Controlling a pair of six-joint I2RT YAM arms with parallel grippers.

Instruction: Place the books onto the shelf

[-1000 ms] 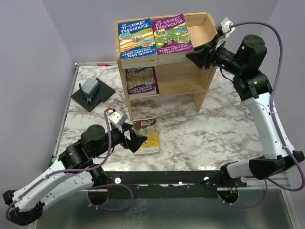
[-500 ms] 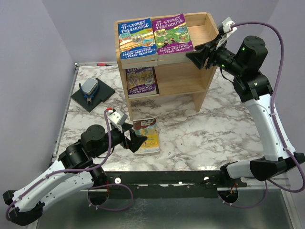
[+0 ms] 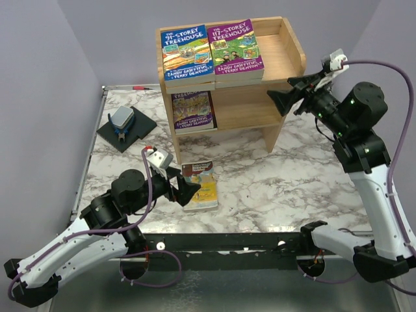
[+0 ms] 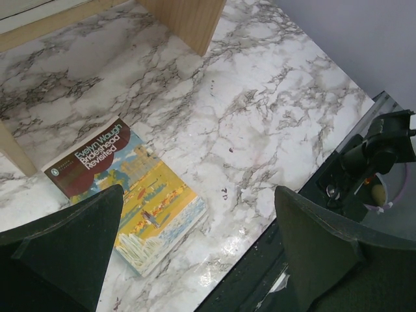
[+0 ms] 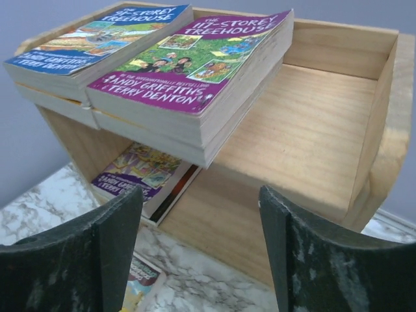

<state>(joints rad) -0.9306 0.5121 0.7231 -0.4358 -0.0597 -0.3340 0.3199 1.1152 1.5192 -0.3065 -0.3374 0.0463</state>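
Marble bench [image 3: 312, 175] from above: my right tool [image 3: 281, 97] has backed off the shelf [image 3: 296, 45], jaws spread and empty, the purple book [image 3: 235, 44] left on top; left wrist: left tool [image 4: 198, 214] gapes over the yellow book [image 4: 140, 195], next to go; right wrist: nothing between its fingers [image 5: 325, 260].

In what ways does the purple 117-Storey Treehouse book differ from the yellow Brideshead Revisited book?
The purple 117-Storey Treehouse paperback lies on the top tier of the light wooden shelf; the yellow Brideshead Revisited paperback lies on the marble table. The purple one has a blue paperback right beside it; the yellow one lies alone. Both lie flat, cover up.
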